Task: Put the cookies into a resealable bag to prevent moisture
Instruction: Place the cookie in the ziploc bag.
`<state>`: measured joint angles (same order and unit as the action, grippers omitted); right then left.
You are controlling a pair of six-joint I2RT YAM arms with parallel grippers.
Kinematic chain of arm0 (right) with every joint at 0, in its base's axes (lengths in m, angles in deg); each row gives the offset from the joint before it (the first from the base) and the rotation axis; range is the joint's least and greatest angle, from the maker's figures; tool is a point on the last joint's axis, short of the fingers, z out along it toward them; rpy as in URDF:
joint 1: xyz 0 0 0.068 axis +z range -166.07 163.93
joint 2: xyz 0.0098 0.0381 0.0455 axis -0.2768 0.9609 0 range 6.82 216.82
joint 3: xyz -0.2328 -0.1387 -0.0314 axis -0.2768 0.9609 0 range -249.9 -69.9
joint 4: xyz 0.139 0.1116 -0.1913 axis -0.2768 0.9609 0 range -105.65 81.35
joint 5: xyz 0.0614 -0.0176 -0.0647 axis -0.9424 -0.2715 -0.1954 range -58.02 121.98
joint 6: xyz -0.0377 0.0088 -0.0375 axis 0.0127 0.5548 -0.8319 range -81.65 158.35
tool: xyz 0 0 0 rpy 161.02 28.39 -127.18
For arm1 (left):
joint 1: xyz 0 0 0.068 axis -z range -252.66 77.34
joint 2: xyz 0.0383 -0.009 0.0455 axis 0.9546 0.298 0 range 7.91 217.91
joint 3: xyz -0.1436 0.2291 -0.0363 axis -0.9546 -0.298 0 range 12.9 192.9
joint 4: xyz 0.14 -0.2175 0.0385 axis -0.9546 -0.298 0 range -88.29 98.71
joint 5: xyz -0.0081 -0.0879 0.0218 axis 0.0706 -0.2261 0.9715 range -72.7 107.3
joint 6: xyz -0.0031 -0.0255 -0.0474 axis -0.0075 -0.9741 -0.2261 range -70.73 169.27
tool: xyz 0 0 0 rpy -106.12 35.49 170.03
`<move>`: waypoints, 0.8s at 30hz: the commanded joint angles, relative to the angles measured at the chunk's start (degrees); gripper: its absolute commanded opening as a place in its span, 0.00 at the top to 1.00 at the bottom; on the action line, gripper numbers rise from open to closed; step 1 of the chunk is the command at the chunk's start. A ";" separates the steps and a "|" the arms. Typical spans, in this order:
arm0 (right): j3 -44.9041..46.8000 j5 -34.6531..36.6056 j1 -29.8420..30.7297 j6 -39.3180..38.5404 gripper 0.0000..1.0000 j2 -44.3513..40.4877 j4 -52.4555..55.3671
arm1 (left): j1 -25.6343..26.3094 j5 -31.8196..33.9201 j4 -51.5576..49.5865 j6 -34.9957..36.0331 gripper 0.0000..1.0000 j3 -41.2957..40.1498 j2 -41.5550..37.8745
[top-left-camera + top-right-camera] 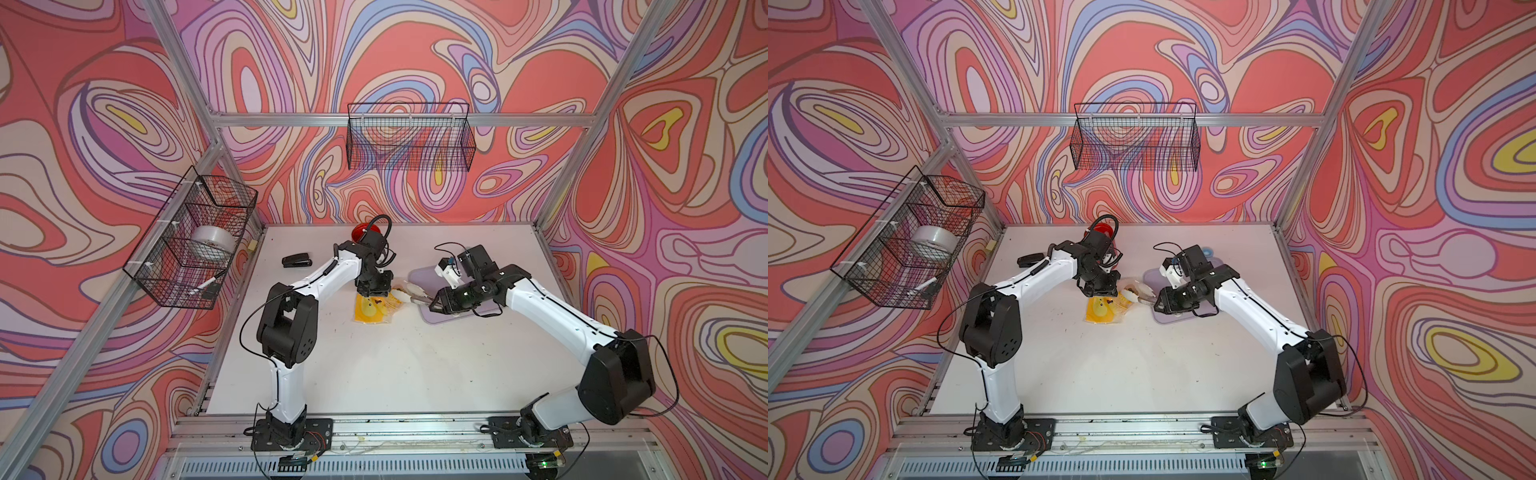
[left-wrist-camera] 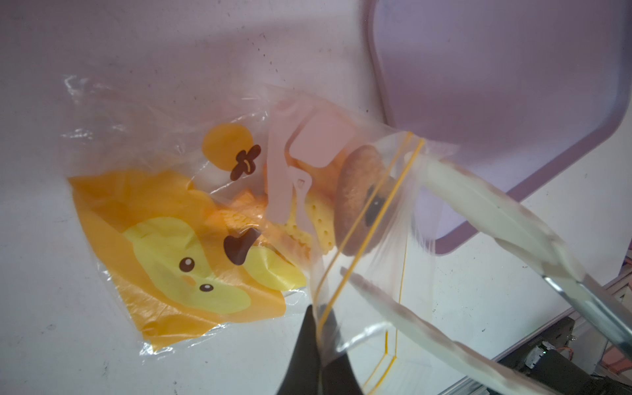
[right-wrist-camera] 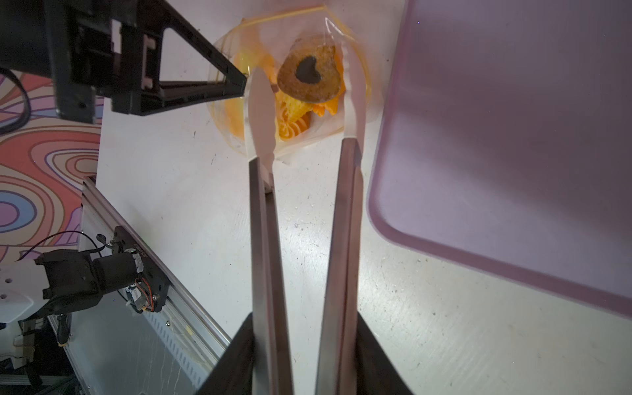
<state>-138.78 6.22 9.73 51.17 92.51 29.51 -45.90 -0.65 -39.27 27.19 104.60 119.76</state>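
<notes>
Beside tray point(image 2: 513, 85) on table point(image 1: 374, 365), bag point(image 2: 164, 239) lying, mouth edge pinched by left claw point(image 2: 319, 345). In right claw point(image 3: 304, 359), tongs point(image 3: 266, 239) clamped, tips spread inside mouth. heart cookie point(image 3: 309, 73) apparently released at rim, other cookies point(image 2: 319, 222) deeper. Tips best withdrawn straight, so cookie not dragged out.

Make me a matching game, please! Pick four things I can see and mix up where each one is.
Things:
1 heart cookie
2 tape roll
3 tongs
4 stapler

Places:
A lying on the table
B between the fingers of the right gripper
C in the open mouth of the bag
D in the wire basket on the wall

Pairs: 1-C, 2-D, 3-B, 4-A
</notes>
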 commanded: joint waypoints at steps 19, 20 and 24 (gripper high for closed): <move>4.55 16.99 -9.54 -2.24 0.58 -11.09 2.52 | 0.06 0.85 -0.95 0.51 1.00 1.17 -0.72; 5.29 19.07 -9.54 -1.36 0.58 -10.46 1.24 | 0.08 1.00 -1.19 0.63 1.00 1.20 -0.82; 8.85 22.13 -9.50 1.50 0.59 -8.20 -3.08 | 0.15 1.43 -1.67 0.77 1.00 0.62 -1.52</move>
<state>-131.53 22.83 0.09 50.06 84.03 30.26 -45.92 -0.02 -39.32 27.21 104.62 119.76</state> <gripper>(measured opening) 0.413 0.054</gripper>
